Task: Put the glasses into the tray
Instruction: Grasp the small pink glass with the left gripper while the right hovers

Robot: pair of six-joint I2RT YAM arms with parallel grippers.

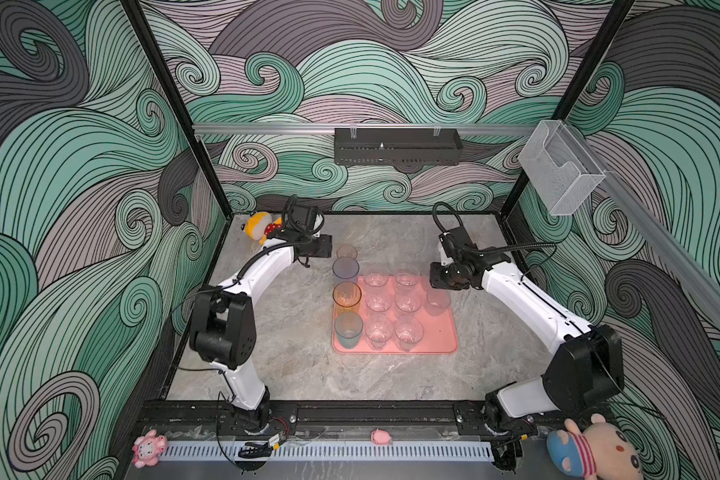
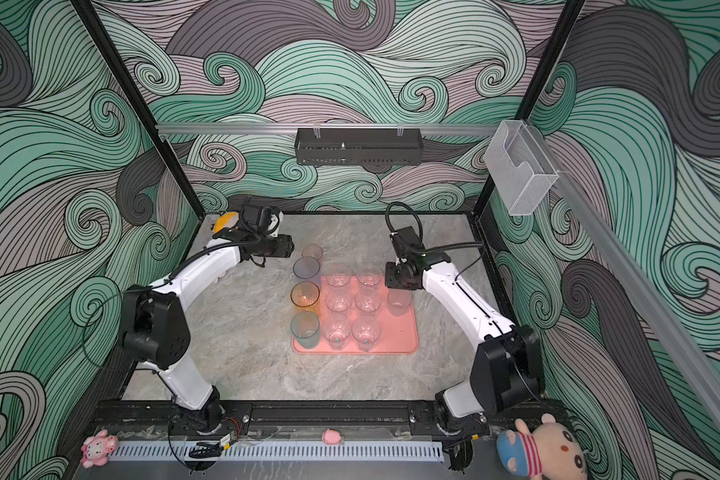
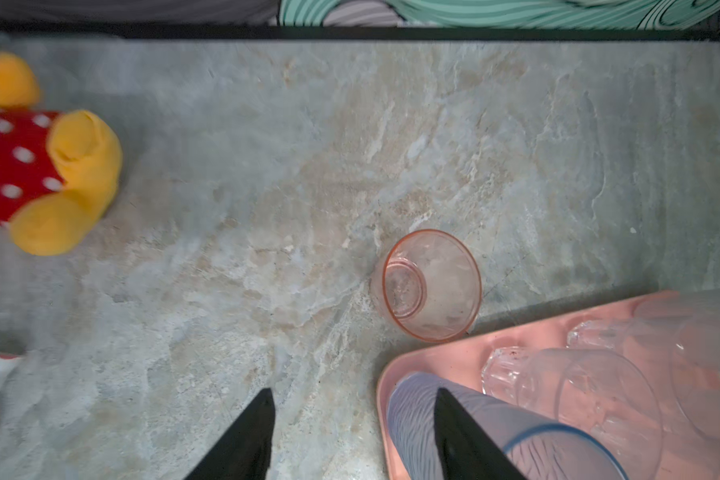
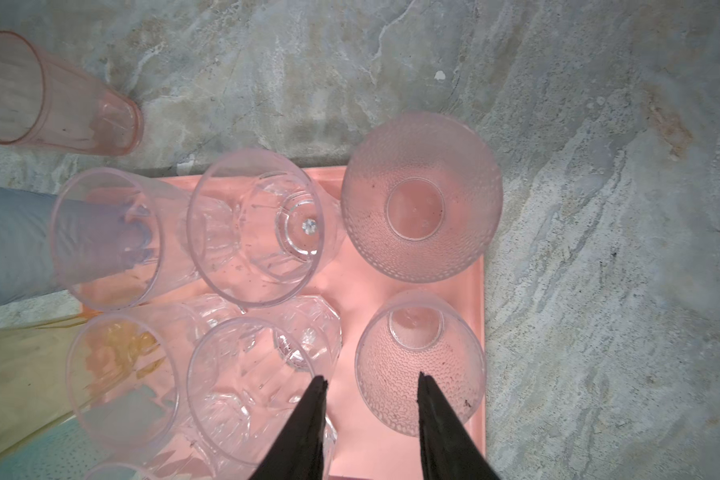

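Note:
The salmon-pink tray [image 1: 437, 336] [image 2: 395, 336] holds several glasses: a teal one [image 1: 348, 328], an orange one [image 1: 346, 296], a blue-grey one [image 1: 345, 268] and clear ones [image 1: 408, 301]. A small pink glass [image 1: 346, 251] [image 3: 433, 286] stands on the table just beyond the tray. My left gripper [image 1: 323, 249] [image 3: 354, 392] is open over bare table, one finger in front of the blue-grey glass [image 3: 412, 415]. My right gripper [image 1: 447, 282] [image 4: 371, 378] hangs open above the tray, its fingers either side of a dotted clear glass's [image 4: 420, 361] near wall.
A yellow plush in a red spotted dress [image 1: 260, 226] [image 3: 38, 166] lies at the back left corner. A black basket [image 1: 398, 145] and a clear box [image 1: 562, 166] hang on the walls. More plush toys [image 1: 595, 449] [image 1: 148, 449] sit along the front rail.

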